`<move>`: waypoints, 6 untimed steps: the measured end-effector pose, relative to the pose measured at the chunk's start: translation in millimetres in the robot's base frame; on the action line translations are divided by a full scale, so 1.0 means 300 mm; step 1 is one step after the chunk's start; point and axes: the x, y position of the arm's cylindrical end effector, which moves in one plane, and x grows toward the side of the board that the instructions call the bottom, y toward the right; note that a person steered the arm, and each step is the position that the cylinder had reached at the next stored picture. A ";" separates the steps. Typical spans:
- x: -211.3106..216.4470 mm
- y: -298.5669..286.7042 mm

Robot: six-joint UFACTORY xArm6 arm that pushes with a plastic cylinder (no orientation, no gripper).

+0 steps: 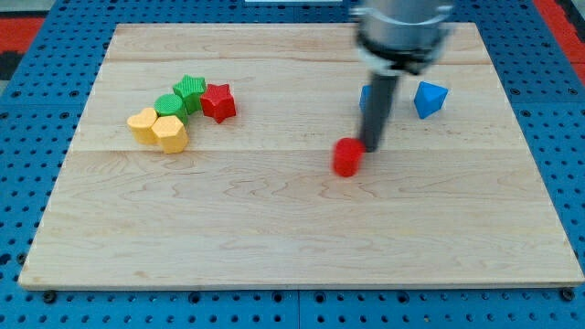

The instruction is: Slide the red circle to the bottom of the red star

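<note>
My tip [370, 148] rests against the red circle [346, 157], at its upper-right edge. The red star [218, 101] lies well off to my tip's left on the bench [274, 228]. I have no hand; the rod grasps nothing.

A pale wooden board [292, 228] carried everything. At far left clustered two yellow blocks [157, 128], two green blocks [181, 97] and the red star [218, 101]. The red circle [346, 157] lay centrally, with my tip [369, 148] touching its right side; blue blocks [430, 99] sat far right.
</note>
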 end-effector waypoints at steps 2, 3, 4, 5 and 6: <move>0.095 0.085; 0.097 -0.163; 0.135 -0.124; 0.192 -0.147; 0.169 -0.295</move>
